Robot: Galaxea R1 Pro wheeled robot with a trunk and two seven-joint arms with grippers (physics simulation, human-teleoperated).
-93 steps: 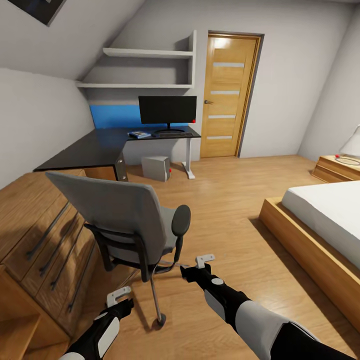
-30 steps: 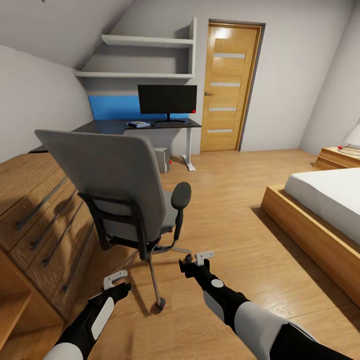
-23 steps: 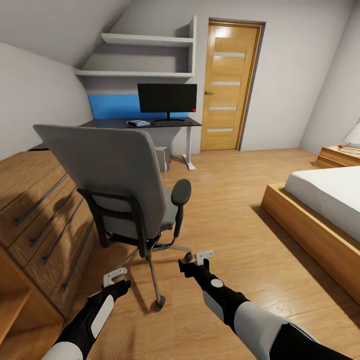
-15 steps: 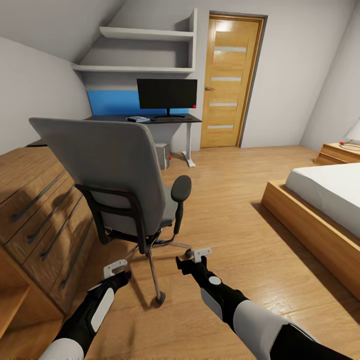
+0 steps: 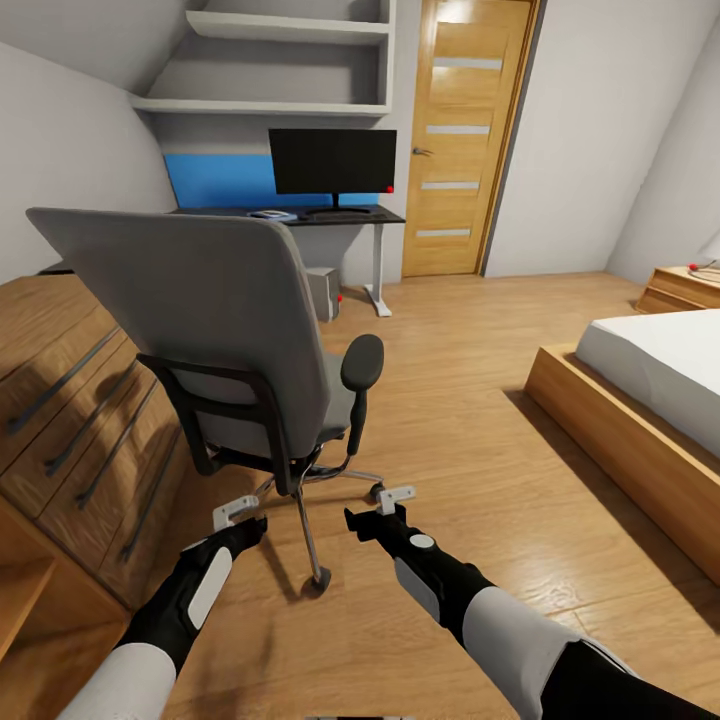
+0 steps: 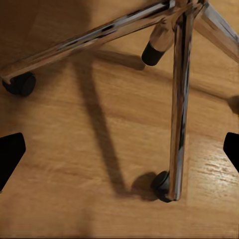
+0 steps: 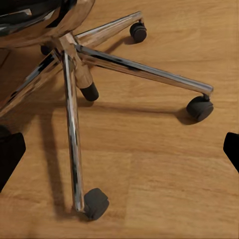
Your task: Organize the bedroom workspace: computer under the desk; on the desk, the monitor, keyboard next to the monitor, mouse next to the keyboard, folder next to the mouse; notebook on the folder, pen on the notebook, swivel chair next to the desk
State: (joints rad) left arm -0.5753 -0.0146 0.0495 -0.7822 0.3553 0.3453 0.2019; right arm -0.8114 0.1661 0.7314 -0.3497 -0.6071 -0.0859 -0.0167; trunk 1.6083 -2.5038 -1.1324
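Light wood floor (image 5: 470,400) runs open from the chair to the oak door (image 5: 462,140) and along the bed (image 5: 650,400) at the right. At the left, a wooden dresser (image 5: 70,420) with long bar handles stands just beside the chair (image 5: 215,320), which shows its grey back to the head camera and hides whatever lies on its seat. Behind it, against the far wall, the worktop (image 5: 300,214) carries the monitor (image 5: 332,162) near its right end; a small flat thing lies left of the stand, too small to tell apart, and a dark flat shape at the stand's foot may be the keyboard. The computer (image 5: 322,292) stands on the floor under the worktop, half covered by the chair back.

Both claws hang low over the floor behind the chair's chrome base (image 7: 99,59). The left claw (image 5: 235,514) is spread, its fingers apart, above a castor (image 6: 162,185). The right claw (image 5: 385,500) is spread too, near another castor (image 7: 200,107). Neither touches the chair.
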